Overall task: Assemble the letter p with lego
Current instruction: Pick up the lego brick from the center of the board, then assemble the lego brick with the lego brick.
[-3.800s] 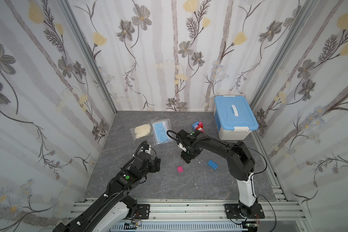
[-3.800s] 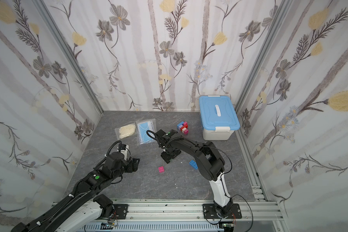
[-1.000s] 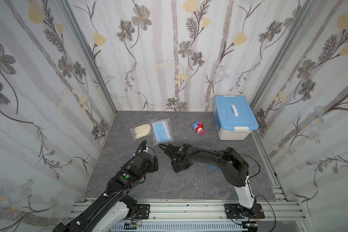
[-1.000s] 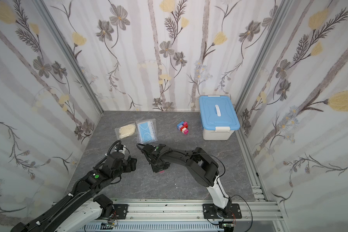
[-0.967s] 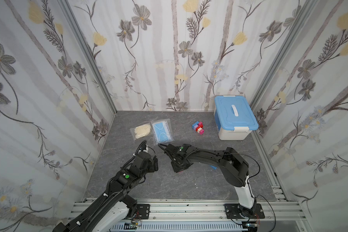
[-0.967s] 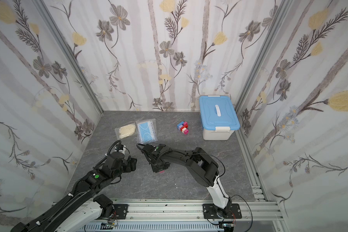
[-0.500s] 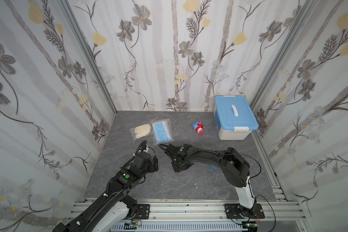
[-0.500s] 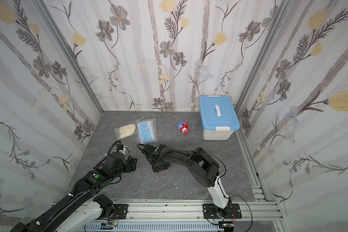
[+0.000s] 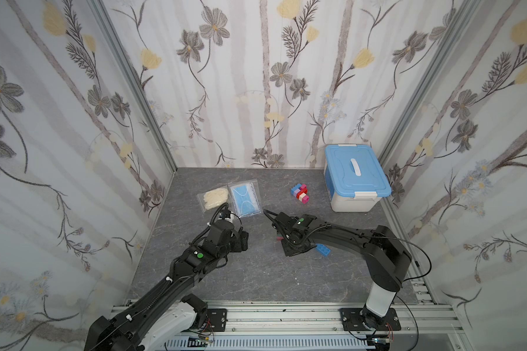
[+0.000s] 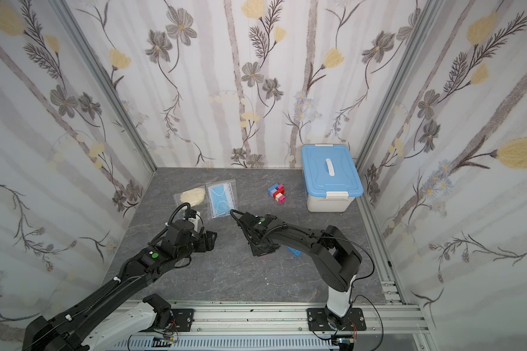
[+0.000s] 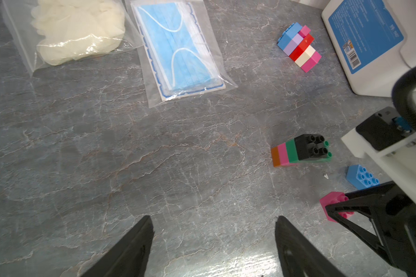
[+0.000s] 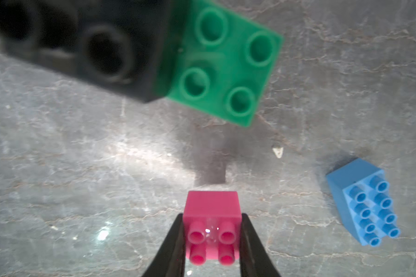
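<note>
Your grey marbled tabletop (image 9: 256, 273) is walled in by flowered wallpaper (image 9: 256, 76), with a blue-lidded box (image 9: 355, 176) in the far right corner. The right wrist view shows what the top views mostly hide under the arm. There the right gripper (image 12: 212, 215) pinches a pink brick (image 12: 211, 203) by its sides, near a black-and-green stack (image 12: 202, 60) and a loose blue brick (image 12: 360, 201). Only the left wrist view shows plainly the left gripper (image 11: 213, 219) spread wide and empty, and the stack's orange and pink layers. A joined cluster of bricks (image 9: 299, 193) lies beside the box.
</note>
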Available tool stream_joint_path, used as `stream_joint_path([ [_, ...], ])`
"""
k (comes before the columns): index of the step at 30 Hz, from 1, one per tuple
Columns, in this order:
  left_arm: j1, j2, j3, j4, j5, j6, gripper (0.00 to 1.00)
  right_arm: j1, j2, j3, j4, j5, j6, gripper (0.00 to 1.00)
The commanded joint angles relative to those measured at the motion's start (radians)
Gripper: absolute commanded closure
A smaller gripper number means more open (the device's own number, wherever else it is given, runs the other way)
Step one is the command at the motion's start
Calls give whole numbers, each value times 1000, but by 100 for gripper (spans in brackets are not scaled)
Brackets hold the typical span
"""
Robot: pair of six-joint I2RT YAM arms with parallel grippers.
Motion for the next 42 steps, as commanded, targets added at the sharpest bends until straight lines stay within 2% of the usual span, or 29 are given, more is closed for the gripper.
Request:
stream_joint_path([
  [1, -7, 40, 38, 79, 45, 22, 19, -47, -4, 1, 47, 22, -41, 78],
  [8, -40, 99, 81, 109, 71, 49, 19, -110, 41, 58, 67, 8, -90, 78],
  [18, -57, 101, 84, 109, 72, 49, 19, -144, 73, 105, 81, -20, -112, 78],
  [25, -74, 124, 98, 123, 137, 63, 23, -162, 67, 110, 83, -18, -118, 78],
  [28, -93, 163, 122, 130, 165, 83, 33, -170, 41, 103, 67, -18, -127, 78],
  [34, -117, 301, 210, 167, 223, 137, 69, -194, -60, 90, -1, -12, -167, 77],
  [35, -117, 334, 227, 179, 241, 143, 79, -199, -77, 92, -11, -16, -175, 77],
  [36, -117, 366, 243, 196, 255, 147, 97, -205, -93, 92, -19, -24, -182, 77],
  [37, -117, 391, 256, 206, 259, 145, 100, -212, -104, 93, -22, -32, -186, 77],
  [42, -118, 522, 298, 297, 346, 142, 100, -234, -129, 107, -34, -98, -202, 77],
])
